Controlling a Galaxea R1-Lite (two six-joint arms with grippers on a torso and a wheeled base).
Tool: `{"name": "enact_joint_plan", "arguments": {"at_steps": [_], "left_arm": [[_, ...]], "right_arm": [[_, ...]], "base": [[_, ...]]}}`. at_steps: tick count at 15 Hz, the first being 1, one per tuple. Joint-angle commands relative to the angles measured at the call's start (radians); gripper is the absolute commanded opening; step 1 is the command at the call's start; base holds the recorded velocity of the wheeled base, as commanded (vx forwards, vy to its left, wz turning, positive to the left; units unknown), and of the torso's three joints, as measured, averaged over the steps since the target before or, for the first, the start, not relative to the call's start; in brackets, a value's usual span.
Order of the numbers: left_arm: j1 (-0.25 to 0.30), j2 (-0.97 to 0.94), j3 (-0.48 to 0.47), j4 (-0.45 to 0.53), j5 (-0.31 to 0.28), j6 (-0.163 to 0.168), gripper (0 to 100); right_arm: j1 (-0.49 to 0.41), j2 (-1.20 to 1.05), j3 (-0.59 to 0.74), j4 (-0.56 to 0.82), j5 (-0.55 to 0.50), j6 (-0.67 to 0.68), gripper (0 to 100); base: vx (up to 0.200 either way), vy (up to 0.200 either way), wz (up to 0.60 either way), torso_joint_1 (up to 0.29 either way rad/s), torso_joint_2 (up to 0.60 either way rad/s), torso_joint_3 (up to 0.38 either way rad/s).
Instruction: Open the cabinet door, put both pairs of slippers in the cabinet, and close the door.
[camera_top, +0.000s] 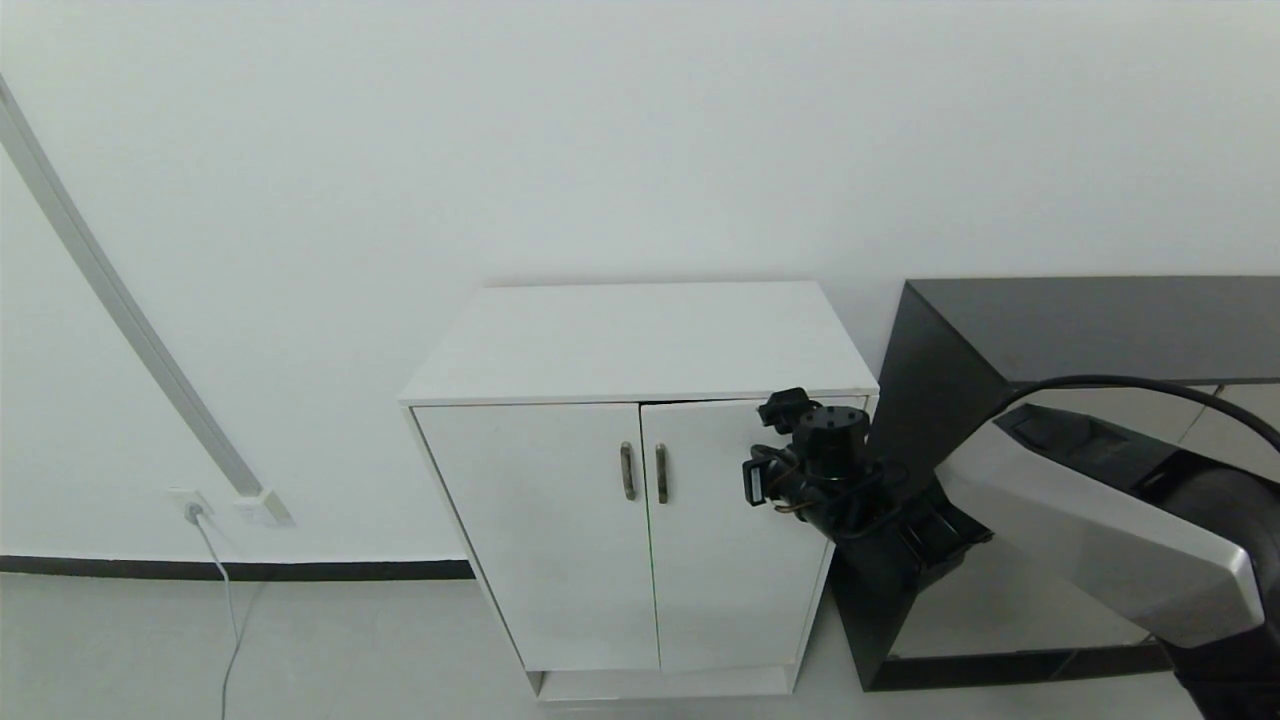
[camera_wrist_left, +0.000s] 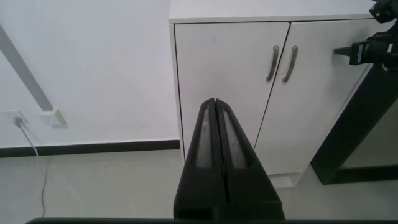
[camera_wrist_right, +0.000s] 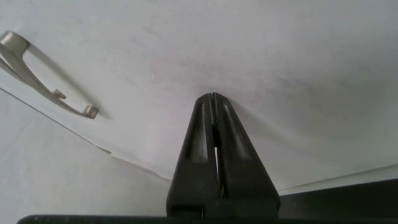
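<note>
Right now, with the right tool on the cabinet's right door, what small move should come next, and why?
Probably a short push straight in with the right tool. It is shut, its tip on the face of the right door, away from the handle. A thin dark gap runs along that door's top edge, so it looks not quite seated.

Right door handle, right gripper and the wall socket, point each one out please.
right door handle (camera_top: 661, 473), head view, middle of the metal bar.
right gripper (camera_wrist_right: 213, 98), right wrist view, midway between its fingertips.
wall socket (camera_top: 183, 498), head view, on the faceplate above the plug.
</note>
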Motion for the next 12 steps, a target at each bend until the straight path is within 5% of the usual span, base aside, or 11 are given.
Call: {"name": "enact_joint_plan", "arguments": {"at_steps": [1, 12], "left_arm": [[0.0, 0.001, 0.0, 0.0, 0.0, 0.0, 0], [0.0, 0.001, 0.0, 0.0, -0.001, 0.0, 0]], "right_arm": [[0.001, -0.001, -0.003, 0.0, 0.0, 0.0, 0], [0.001, 0.007, -0.02, 0.0, -0.001, 0.0, 0]], "base": [[0.0, 0.0, 0.0, 0.0, 0.0, 0.0], [0.0, 0.0, 0.0, 0.0, 0.0, 0.0]]}}
